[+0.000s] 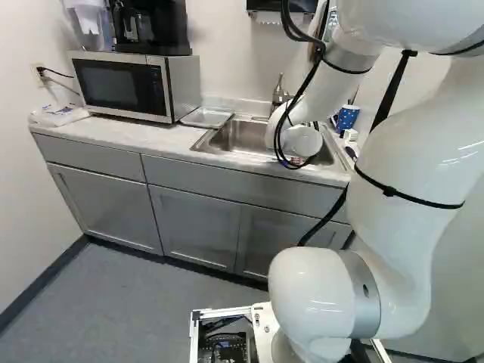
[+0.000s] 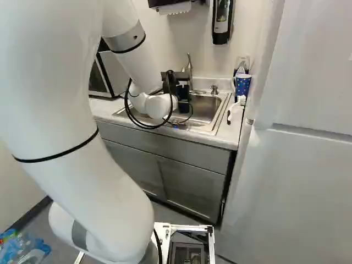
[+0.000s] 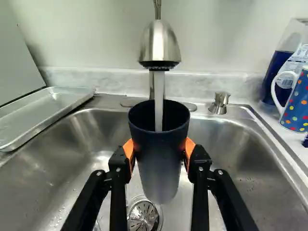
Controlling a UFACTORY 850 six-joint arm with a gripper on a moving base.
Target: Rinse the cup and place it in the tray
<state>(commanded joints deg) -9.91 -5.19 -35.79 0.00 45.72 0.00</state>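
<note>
– Pale wall (image 3: 106, 38) behind, grey cabinets (image 1: 189, 223) under a light counter (image 1: 128, 136). What's your end effector (image 2: 172, 88) doing?

– Holding the cup (image 3: 160, 166). In your wrist view, both orange pads (image 3: 129, 149) touch it from opposite sides; end effector (image 3: 159, 150) is closed on it. Cup's dark, upright, mouth up.

– Where have you got it?

– Over the sink (image 3: 53, 168), directly under the faucet (image 3: 160, 43). Water stream (image 3: 159, 103) runs into its mouth. You can see the drain (image 3: 143, 216) below, partly hidden by the cup.

– Tray?

– Metal tray (image 1: 206, 117), on the counter between microwave (image 1: 125, 87) and sink in your left base view. Cup's apart from it, so you don't have it placed.

– Other stuff near you?

– Soap pump (image 3: 220, 102) at the sink's back edge. Dotted mug (image 3: 297, 106) and a bottle with blue liquid (image 3: 278, 72) on the opposite side of the sink from the tray. White-headed brush (image 2: 241, 101) by the mug, see your right base view. Coffee maker (image 1: 155, 26) on the microwave.
</note>
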